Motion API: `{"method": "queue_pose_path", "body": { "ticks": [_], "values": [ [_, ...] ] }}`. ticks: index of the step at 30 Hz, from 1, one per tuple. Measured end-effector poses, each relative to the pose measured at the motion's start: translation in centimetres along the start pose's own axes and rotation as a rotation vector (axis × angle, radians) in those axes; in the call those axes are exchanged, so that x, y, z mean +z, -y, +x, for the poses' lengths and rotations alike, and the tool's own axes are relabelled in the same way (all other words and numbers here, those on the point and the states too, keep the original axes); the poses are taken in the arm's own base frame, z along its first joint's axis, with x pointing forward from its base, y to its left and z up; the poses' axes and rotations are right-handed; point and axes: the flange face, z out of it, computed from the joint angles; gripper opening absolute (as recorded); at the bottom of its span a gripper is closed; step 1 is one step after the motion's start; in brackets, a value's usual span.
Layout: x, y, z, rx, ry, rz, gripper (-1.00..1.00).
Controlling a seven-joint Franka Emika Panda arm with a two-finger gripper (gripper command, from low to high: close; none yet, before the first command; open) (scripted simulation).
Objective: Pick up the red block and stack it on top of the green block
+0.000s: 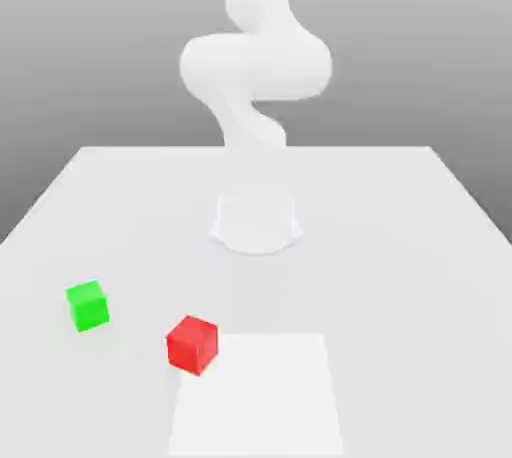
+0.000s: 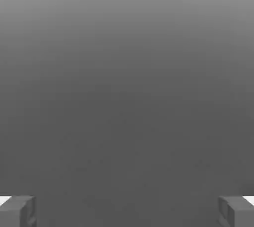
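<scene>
The red block (image 1: 192, 344) sits on the white table (image 1: 400, 246), near the front and a little toward the exterior view's left. The green block (image 1: 88, 305) rests on the table further to the exterior view's left and slightly farther back, about two block widths away from the red one. In the hand view my gripper (image 2: 127, 211) is open: one grey fingertip (image 2: 17, 211) and the other (image 2: 237, 211) stand wide apart with nothing between them, and plain grey background lies beyond. Neither block is touched.
The white arm (image 1: 255, 66) rises from a round base (image 1: 256, 223) at the table's middle and curves upward out of the frame. A pale rectangular patch (image 1: 258, 396) lies at the table's front, just beside the red block.
</scene>
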Motion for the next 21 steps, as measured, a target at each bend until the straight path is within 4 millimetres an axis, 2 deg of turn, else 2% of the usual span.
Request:
{"method": "queue_pose_path", "body": {
  "ticks": [5, 8, 11, 14, 17, 18, 21],
  "values": [
    [12.3, -5.1, -1.5, 0.103, 0.098, -0.165, 0.00],
    [18.5, -9.3, -3.3, 0.166, 0.155, -0.262, 0.00],
    [23.8, -14.2, -5.9, 0.233, 0.213, -0.361, 0.00],
    [28.2, -19.8, -9.4, 0.305, 0.275, -0.467, 0.00],
    [31.5, -26.1, -14.0, 0.386, 0.343, -0.583, 0.00],
    [32.3, -27.6, -15.0, 0.404, 0.354, -0.605, 0.00],
    [34.4, -29.5, -16.8, 0.414, 0.366, -0.623, 0.00]
  ]
}}
